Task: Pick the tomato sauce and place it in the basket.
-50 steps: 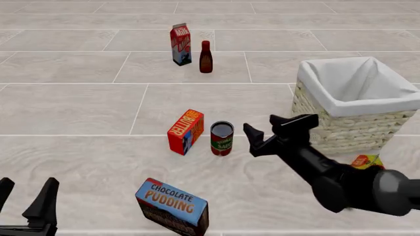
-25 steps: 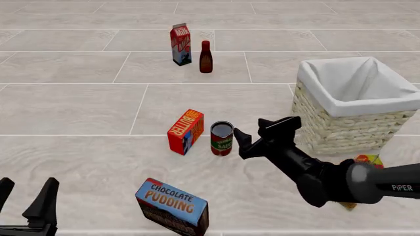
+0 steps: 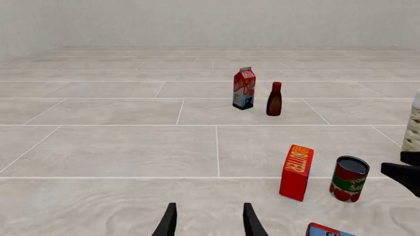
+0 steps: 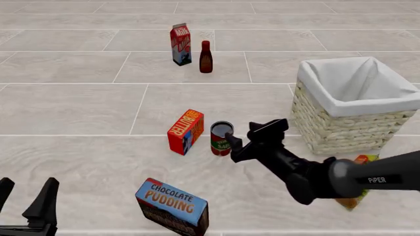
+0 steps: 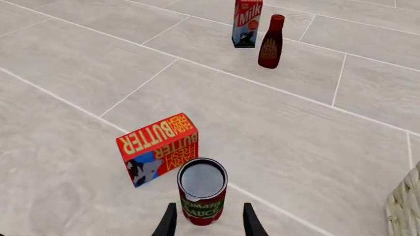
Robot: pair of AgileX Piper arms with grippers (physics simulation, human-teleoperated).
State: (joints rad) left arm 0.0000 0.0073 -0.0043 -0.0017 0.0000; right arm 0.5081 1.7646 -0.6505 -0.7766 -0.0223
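1. Two fingers of the left gripper (image 4: 26, 204) sit apart at the lower left, idle.
2. Centre frame, the right gripper (image 4: 246, 136) stands open beside the upright tomato sauce (image 4: 221, 138), apparently lining up to straddle it.
3. Right of centre waits the basket (image 4: 328, 128).

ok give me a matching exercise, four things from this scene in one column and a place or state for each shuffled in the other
Things:
1. tomato sauce
2. basket
3. milk carton
4. chocolate pudding box

Places or states:
A. far back, beside the dark bottle
B. nearest the camera, front left of centre
C. between the fingers of the open right gripper, next to the butter box
D. at the right, white cloth lining, nothing visible inside

Pairs: 1-C, 2-D, 3-A, 4-B
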